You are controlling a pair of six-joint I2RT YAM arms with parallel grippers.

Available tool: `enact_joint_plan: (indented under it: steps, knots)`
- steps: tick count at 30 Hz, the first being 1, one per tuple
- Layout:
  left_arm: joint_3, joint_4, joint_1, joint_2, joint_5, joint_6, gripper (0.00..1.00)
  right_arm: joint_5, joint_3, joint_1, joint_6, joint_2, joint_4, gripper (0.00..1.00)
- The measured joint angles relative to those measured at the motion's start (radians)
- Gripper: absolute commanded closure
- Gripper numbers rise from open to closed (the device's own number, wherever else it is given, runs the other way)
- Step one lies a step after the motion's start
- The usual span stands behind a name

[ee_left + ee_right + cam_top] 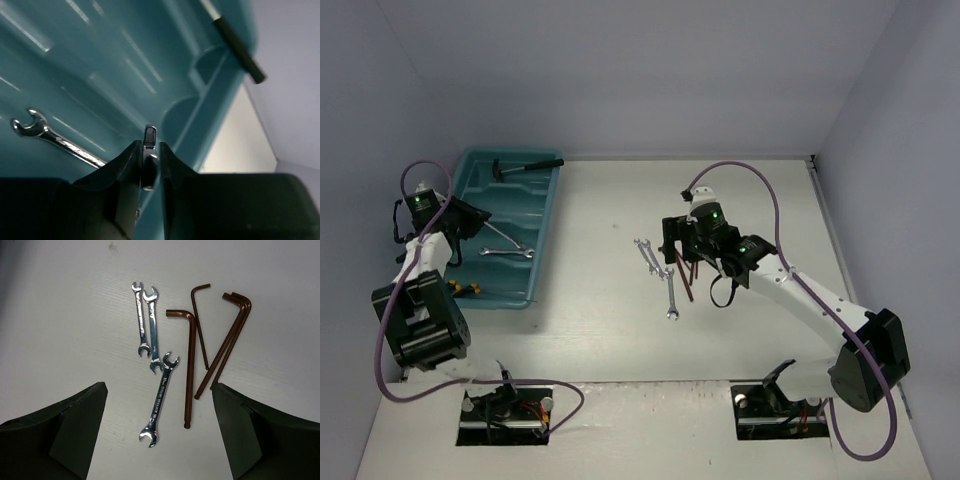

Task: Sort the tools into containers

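Left claw (149, 149) grips a small silver wrench (150, 135) over the long teal-blue plastic tray (100, 50) at left. Right claw (159, 387) hangs wide apart above three silver wrenches (153, 335) and four reddish-brown L-shaped keys (189, 370) on the white counter (60, 315).

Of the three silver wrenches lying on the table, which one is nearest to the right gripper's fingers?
The single tilted wrench, next to the longest reddish-brown key. The other two wrenches lie side by side, farther away.
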Motion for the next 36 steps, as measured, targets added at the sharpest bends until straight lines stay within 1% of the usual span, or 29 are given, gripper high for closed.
enact_joint_plan:
  steps: [2, 3, 7, 9, 11, 13, 17, 18, 21, 26, 28, 31, 34, 36]
  knots:
    - [0.002, -0.003, 0.001, 0.057, 0.004, 0.010, 0.73, 0.003, -0.010, 0.000, 0.012, 0.009, 0.000, 0.18]
    - [0.002, -0.005, 0.002, 0.082, 0.005, 0.014, 0.67, 0.004, -0.014, 0.000, 0.018, 0.015, 0.000, 0.18]
    - [0.003, -0.042, 0.002, 0.104, -0.010, 0.037, 0.51, 0.010, -0.036, 0.000, 0.059, 0.054, 0.000, 0.19]
    - [0.015, -0.072, 0.002, 0.093, -0.021, 0.058, 0.47, 0.012, -0.048, 0.000, 0.088, 0.083, 0.001, 0.22]
    - [0.039, -0.113, 0.002, 0.078, -0.035, 0.084, 0.45, 0.014, -0.060, 0.002, 0.119, 0.119, 0.001, 0.26]
    - [0.072, -0.162, 0.002, 0.055, -0.052, 0.111, 0.42, 0.017, -0.070, 0.008, 0.147, 0.159, 0.000, 0.33]
    - [0.145, -0.269, -0.002, -0.012, -0.102, 0.171, 0.40, 0.033, -0.074, 0.037, 0.189, 0.222, -0.004, 0.40]
    - [0.161, -0.292, -0.003, -0.032, -0.114, 0.185, 0.39, 0.036, -0.073, 0.048, 0.198, 0.234, -0.004, 0.44]
    - [0.207, -0.375, -0.013, -0.080, -0.164, 0.228, 0.39, 0.048, -0.064, 0.085, 0.225, 0.279, -0.006, 0.48]
    - [0.247, -0.486, -0.062, -0.142, -0.240, 0.279, 0.39, 0.060, -0.050, 0.125, 0.279, 0.363, -0.008, 0.49]
    - [0.249, -0.522, -0.107, -0.165, -0.265, 0.295, 0.39, 0.074, -0.040, 0.132, 0.298, 0.389, -0.010, 0.49]
    - [0.250, -0.564, -0.213, -0.202, -0.289, 0.313, 0.39, 0.085, -0.024, 0.140, 0.321, 0.408, -0.005, 0.51]
    - [0.250, -0.586, -0.305, -0.238, -0.292, 0.323, 0.39, 0.099, -0.009, 0.143, 0.337, 0.425, -0.003, 0.57]
    - [0.250, -0.599, -0.363, -0.264, -0.292, 0.325, 0.39, 0.112, 0.002, 0.143, 0.346, 0.435, -0.007, 0.64]
